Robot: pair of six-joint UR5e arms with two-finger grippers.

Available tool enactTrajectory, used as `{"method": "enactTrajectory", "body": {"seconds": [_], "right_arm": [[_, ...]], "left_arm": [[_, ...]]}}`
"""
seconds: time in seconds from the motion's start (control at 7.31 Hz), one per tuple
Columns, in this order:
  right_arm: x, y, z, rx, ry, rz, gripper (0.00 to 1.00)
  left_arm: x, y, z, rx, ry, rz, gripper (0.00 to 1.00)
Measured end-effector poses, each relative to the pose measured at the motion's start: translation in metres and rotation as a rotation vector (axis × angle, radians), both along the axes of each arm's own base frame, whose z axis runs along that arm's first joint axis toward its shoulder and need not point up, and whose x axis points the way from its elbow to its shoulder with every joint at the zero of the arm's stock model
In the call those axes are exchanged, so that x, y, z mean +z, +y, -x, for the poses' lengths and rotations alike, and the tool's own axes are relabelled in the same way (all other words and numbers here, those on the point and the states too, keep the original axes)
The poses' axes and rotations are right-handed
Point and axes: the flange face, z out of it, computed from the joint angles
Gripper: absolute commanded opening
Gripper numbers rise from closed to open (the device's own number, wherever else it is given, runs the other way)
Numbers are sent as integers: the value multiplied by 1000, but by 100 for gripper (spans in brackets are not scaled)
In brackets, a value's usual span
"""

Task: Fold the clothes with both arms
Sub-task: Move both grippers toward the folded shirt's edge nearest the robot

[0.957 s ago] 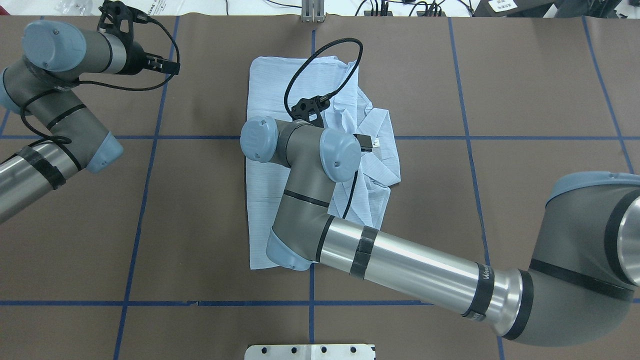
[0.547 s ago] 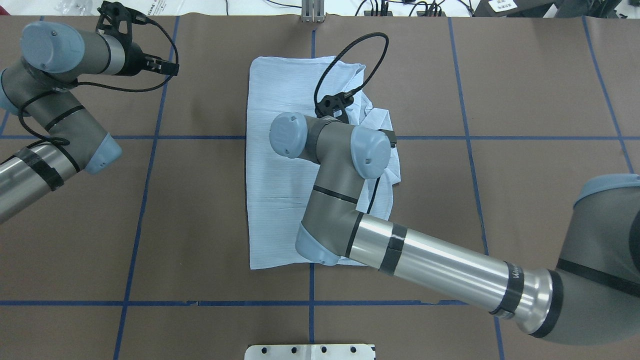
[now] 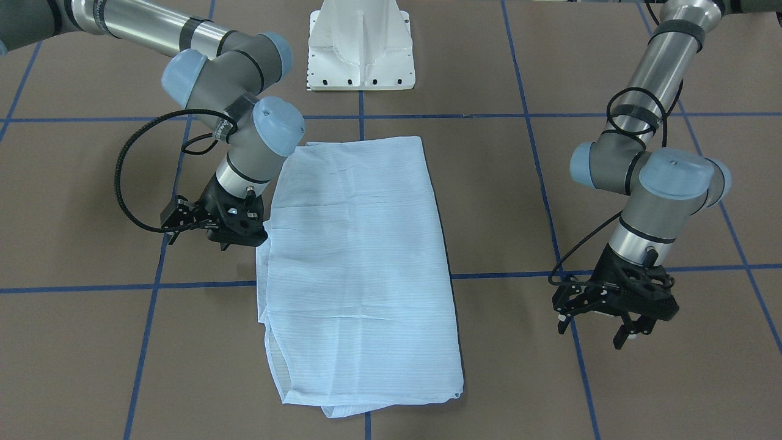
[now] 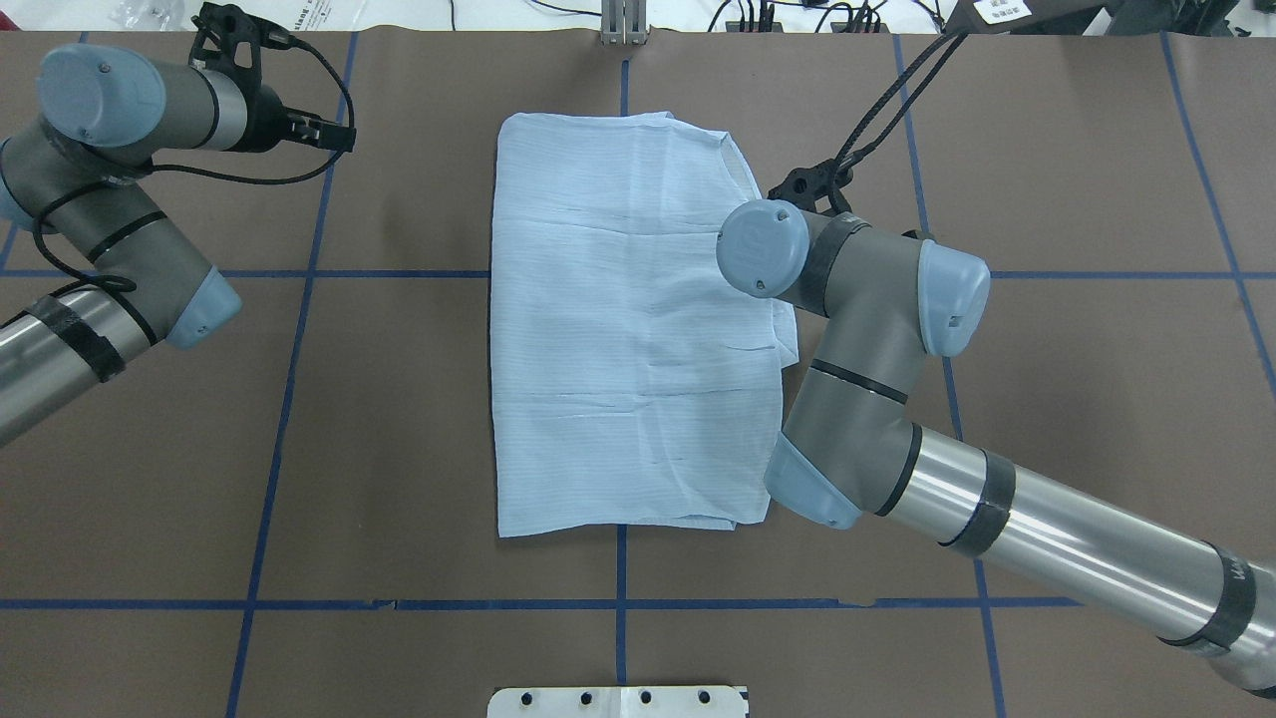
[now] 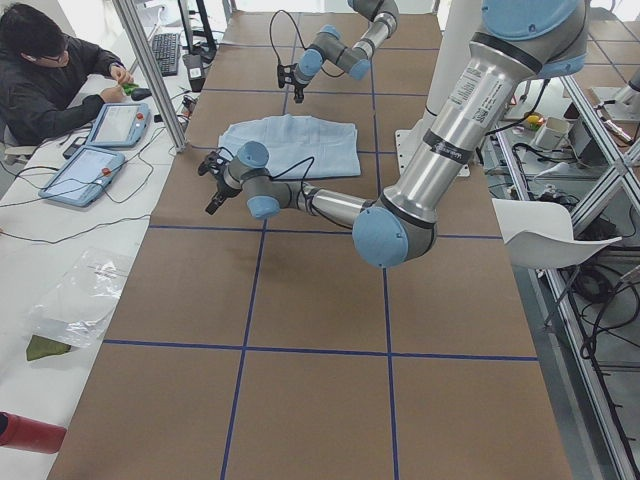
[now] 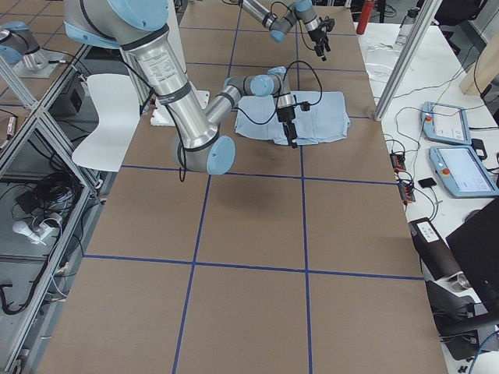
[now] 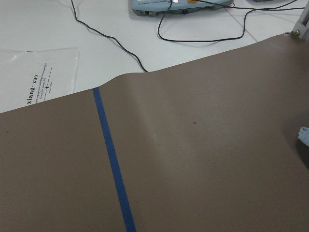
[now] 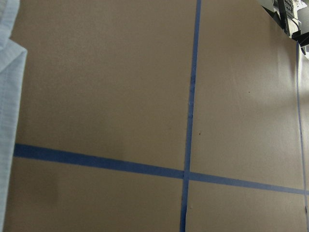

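The light blue striped shirt (image 3: pixel 360 256) lies flat as a folded rectangle in the middle of the brown table (image 4: pixel 399 419); it also shows in the overhead view (image 4: pixel 628 329). My right gripper (image 3: pixel 241 243) hangs low just off the shirt's side edge, apart from the cloth, and looks open and empty. In the overhead view its wrist (image 4: pixel 763 247) hides it. The right wrist view shows only the shirt's edge (image 8: pixel 7 96) and bare table. My left gripper (image 3: pixel 630 337) is open and empty, far off to the shirt's other side, near the table's far edge (image 4: pixel 334 132).
The white pedestal base (image 3: pixel 360 55) stands at the robot's side of the table. Blue tape lines (image 4: pixel 618 603) grid the brown surface. An operator (image 5: pixel 50 70) sits at a white bench with tablets and cables beyond the far edge.
My right arm has swept to the right across the shirt and off its right edge. The crumpled right side now lies flat. The left arm has barely moved.
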Motion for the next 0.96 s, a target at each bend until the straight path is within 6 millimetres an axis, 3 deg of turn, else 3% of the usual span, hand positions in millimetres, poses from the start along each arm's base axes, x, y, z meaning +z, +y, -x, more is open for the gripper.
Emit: {"method": "enactTrajectory", "body": {"seconds": [0.27, 0.41, 0.55, 0.68, 0.96], "right_arm": [[-45, 27, -38, 55, -225, -7, 100], [-56, 48, -59, 96, -376, -15, 100], [-55, 64, -75, 136, -524, -18, 100], [-44, 77, -85, 173, -655, -21, 100], [1, 104, -102, 203, -869, -41, 100]], "left_arm": [[-17, 6, 0, -19, 65, 27, 100], [-29, 25, -8, -24, 148, 82, 100], [-42, 63, -21, -7, 235, 133, 100], [-57, 114, -34, 31, 317, 178, 100], [-92, 223, -54, 129, 461, 270, 100]]}}
